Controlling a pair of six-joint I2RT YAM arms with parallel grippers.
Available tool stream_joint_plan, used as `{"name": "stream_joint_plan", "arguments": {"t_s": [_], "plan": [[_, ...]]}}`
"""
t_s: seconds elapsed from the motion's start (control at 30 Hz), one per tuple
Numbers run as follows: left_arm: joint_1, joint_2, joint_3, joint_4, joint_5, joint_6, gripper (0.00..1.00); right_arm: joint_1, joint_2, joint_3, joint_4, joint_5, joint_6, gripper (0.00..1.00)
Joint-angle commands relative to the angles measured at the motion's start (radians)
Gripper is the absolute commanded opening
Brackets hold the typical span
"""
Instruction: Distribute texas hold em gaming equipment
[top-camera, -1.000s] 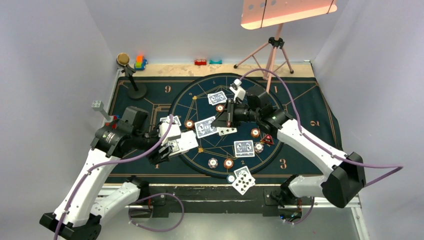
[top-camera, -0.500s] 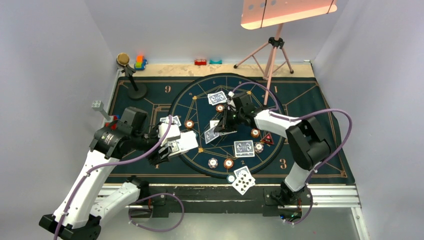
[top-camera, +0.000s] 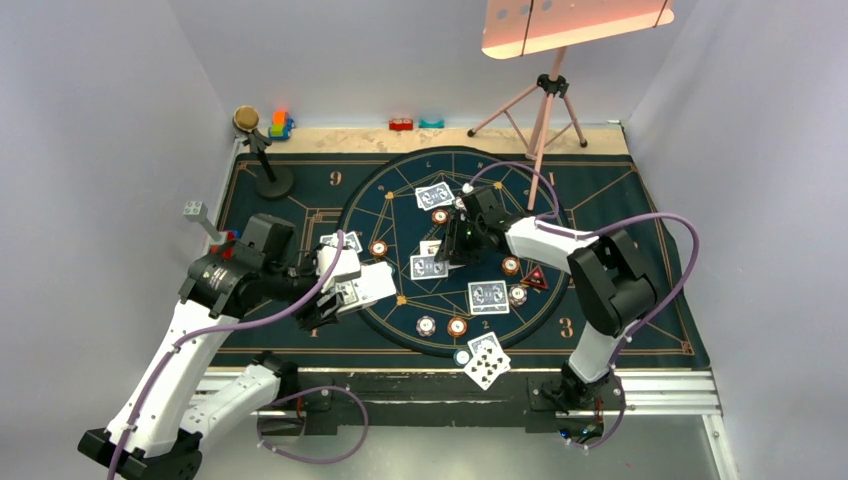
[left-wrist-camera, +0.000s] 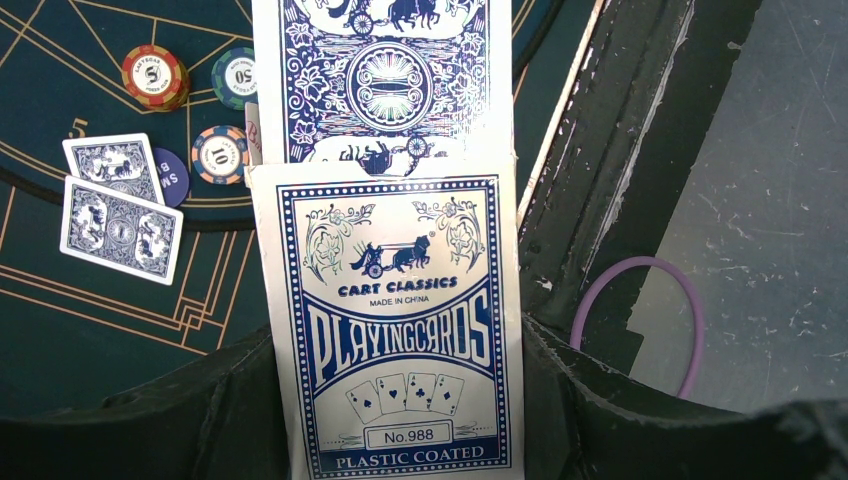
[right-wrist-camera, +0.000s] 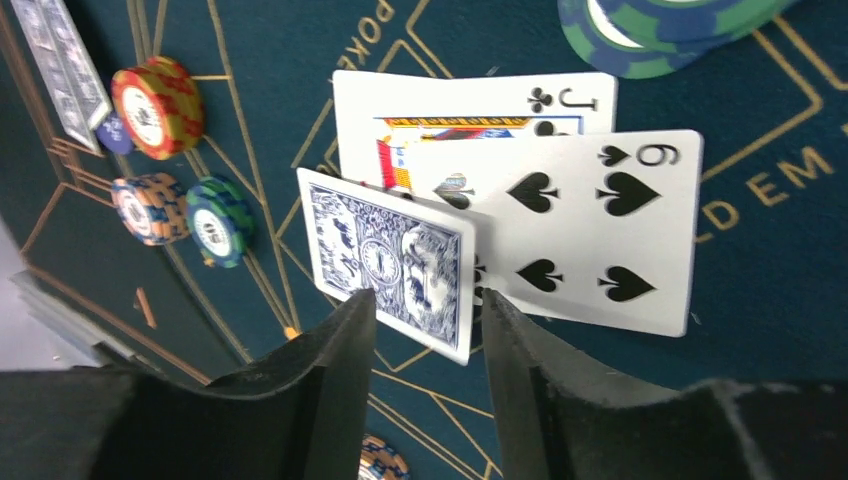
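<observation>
Dark blue mat (top-camera: 620, 200): left gripper (left-wrist-camera: 395, 400) clamps a playing-card box (left-wrist-camera: 385, 260); right gripper (right-wrist-camera: 420, 305), jaws apart, at a face-down card (right-wrist-camera: 385, 250) lying across two face-up cards (right-wrist-camera: 600, 230).

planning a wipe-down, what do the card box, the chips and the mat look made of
The card box looks like thin printed card with a slight sheen; its label reads plastic coated, perhaps meaning the cards. The chips look like moulded plastic or composite, matte, with striped edges and printed centre labels. The mat seems soft matte fabric with printed gold lines.
</observation>
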Motion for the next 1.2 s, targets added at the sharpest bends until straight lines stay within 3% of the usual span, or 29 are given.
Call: {"name": "stream_joint_plan", "arguments": {"t_s": [0.0, 0.1, 0.17, 0.2, 0.27, 0.43, 0.63, 0.9, 1.17], "plan": [[0.001, -0.009, 0.03, 0.018, 0.032, -0.004, 0.0, 0.028, -0.05, 0.055, -0.102, 0.102, -0.023, 0.52], [0.001, -0.008, 0.031, 0.022, 0.037, -0.006, 0.0, 0.037, -0.132, 0.068, -0.136, 0.126, -0.028, 0.61], [0.002, -0.01, 0.031, 0.024, 0.038, -0.007, 0.0, 0.037, -0.213, 0.07, -0.147, 0.12, -0.026, 0.72], [0.002, -0.01, 0.031, 0.023, 0.038, -0.007, 0.0, 0.037, -0.251, 0.07, -0.151, 0.104, -0.025, 0.79], [0.001, -0.01, 0.031, 0.025, 0.038, -0.007, 0.0, 0.038, -0.329, 0.059, -0.131, 0.036, -0.017, 0.83], [0.001, -0.004, 0.025, 0.035, 0.049, -0.011, 0.0, 0.065, -0.445, 0.015, 0.005, -0.238, 0.026, 0.88], [0.001, -0.001, 0.031, 0.045, 0.055, -0.016, 0.0, 0.172, -0.45, 0.006, 0.186, -0.379, 0.095, 0.92], [0.001, -0.004, 0.031, 0.045, 0.055, -0.017, 0.0, 0.301, -0.355, 0.09, 0.195, -0.374, 0.074, 0.94], [0.001, -0.004, 0.031, 0.048, 0.059, -0.017, 0.0, 0.344, -0.298, 0.096, 0.171, -0.332, 0.077, 0.97]]}}
